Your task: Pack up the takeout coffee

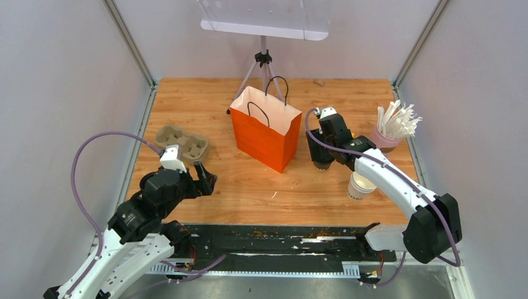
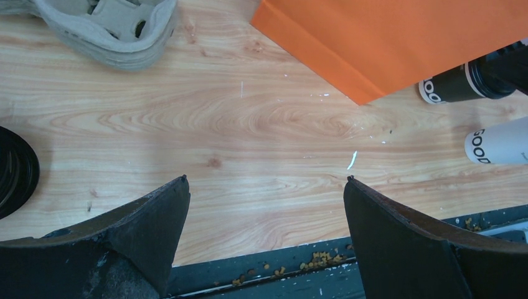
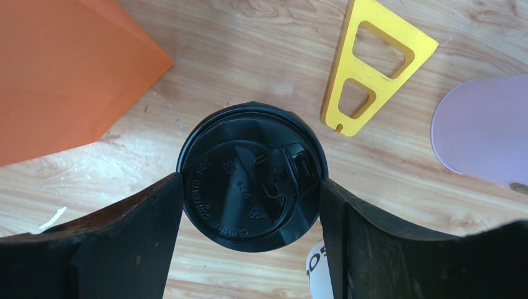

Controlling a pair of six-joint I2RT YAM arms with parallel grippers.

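Grey walls [image 1: 62, 93] close in a wooden table [image 1: 249, 190]. From above, an orange bag [image 1: 264, 128] stands open near the middle. A brown cup tray [image 1: 182, 142] lies to its left and a pink cup of straws [image 1: 392, 128] stands at the right edge.

The right gripper [image 1: 322, 157] is just beside the bag's right side, and from up there its body hides most of what it holds. Its own wrist camera shows this plainly: the two fingers press on either side of the black lid of a coffee cup [image 3: 250, 179] standing on the table. A yellow plastic piece [image 3: 373, 62] lies just beyond it.

A second cup [image 1: 360, 185] stands near, half under that arm. The left wrist view shows dark lettering on its white side.

The left gripper [image 2: 268, 180] hangs over bare wood near the front edge, its jaws wide apart with nothing between them.
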